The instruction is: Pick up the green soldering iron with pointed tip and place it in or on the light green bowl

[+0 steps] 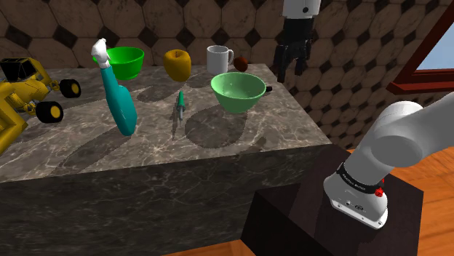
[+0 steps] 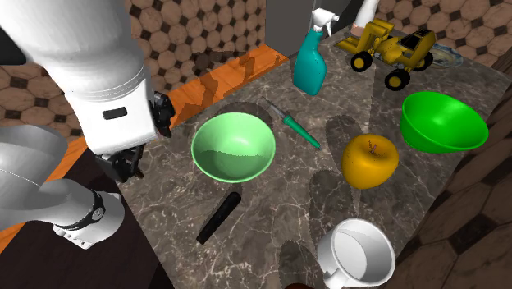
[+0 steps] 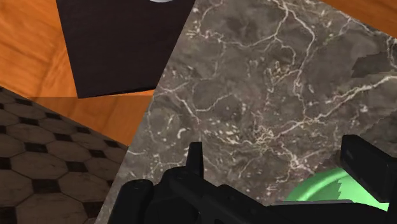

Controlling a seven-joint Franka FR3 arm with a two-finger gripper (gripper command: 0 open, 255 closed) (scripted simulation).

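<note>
The soldering iron (image 1: 180, 106) has a green handle and a thin pointed metal tip, and it lies flat on the marble counter (image 1: 240, 134). It rests between the teal spray bottle (image 1: 120, 105) and the light green bowl (image 1: 239, 91). In the second exterior view the soldering iron (image 2: 294, 125) sits just beyond the light green bowl (image 2: 233, 146). My gripper (image 1: 289, 67) hangs open and holds nothing. It is in the air past the bowl's side, toward the shoulder view's right. In the wrist view my gripper (image 3: 280, 162) has the bowl's rim (image 3: 318, 189) near one finger.
A darker green bowl (image 1: 125, 62), a yellow apple (image 1: 177, 64), a white mug (image 1: 218, 58) and a small brown object (image 1: 241, 64) line the back. A yellow toy vehicle (image 1: 25, 91) stands at the shoulder view's left. A black stick (image 2: 219, 217) lies near the bowl.
</note>
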